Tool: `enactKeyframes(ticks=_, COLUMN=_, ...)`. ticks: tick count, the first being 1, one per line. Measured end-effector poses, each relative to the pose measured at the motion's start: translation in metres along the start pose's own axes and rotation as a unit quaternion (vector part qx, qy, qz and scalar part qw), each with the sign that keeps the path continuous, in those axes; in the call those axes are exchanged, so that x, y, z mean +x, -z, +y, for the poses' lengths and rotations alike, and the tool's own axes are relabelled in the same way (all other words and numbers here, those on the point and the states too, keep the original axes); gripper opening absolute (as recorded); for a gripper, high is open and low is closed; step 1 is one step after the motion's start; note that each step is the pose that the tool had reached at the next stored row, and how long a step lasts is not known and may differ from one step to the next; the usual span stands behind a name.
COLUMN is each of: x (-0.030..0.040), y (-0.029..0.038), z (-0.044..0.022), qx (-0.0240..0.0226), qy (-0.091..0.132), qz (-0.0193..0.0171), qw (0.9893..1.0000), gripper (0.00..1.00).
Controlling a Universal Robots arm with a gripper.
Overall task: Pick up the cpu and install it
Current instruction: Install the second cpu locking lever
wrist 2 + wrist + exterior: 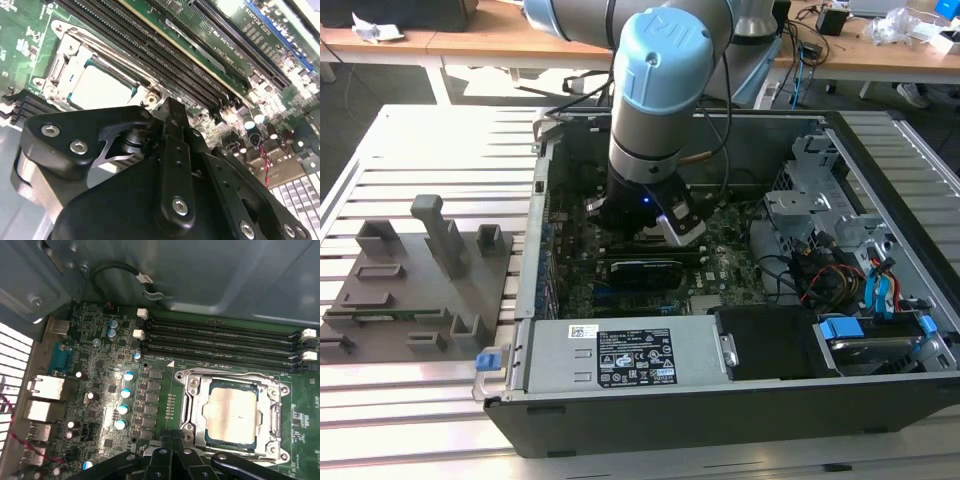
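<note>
**CPU seated in socket, gripper just above**

The cpu (232,411) lies flat inside the socket frame (274,411) on the motherboard (100,390). Judged light, stiff and fragile underneath, so hold by its thin edges only.

The gripper (172,440) has fingers together, holding nothing. 4 memory slots (220,342) run just beside the socket, and the frame crowds edge access.

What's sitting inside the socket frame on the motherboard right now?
The cpu lies flat inside the socket frame, its pale metal top showing in both wrist views. Whatever is beneath the chip is covered. The gripper hangs beside the frame.
</note>
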State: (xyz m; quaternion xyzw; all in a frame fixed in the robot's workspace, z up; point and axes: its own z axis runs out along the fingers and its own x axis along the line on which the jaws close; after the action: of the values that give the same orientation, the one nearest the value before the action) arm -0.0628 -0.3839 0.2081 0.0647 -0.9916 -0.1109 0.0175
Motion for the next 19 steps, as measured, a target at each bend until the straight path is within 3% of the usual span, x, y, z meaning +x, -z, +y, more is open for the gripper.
enactKeyframes(ticks=4, x=-0.0056, y=0.0003, z=0.0084, qx=0.0198, qy=-0.001, qz=0.0026, qw=0.9998, gripper=0.11)
enactKeyframes(ticks=5, x=-0.0112, y=-0.0005, z=0.0126, qx=0.0264, qy=-0.001, qz=0.0038, qw=0.9996, gripper=0.11)
enactKeyframes(ticks=12, x=-0.0425, y=-0.0015, z=0.0199, qx=0.039, qy=-0.003, qz=0.0101, qw=0.9992, gripper=0.11)
enactKeyframes(ticks=13, x=-0.0481, y=-0.0024, z=0.0261, qx=0.0497, qy=-0.004, qz=0.0119, qw=0.9987, gripper=0.11)
enactKeyframes(ticks=17, x=-0.052, y=-0.003, z=0.0354, qx=0.0743, qy=-0.005, qz=0.015, qw=0.9971, gripper=0.11)
enactKeyframes(ticks=19, x=-0.0546, y=-0.0042, z=0.044, qx=0.0887, qy=-0.006, qz=0.0168, qw=0.9959, gripper=0.11)
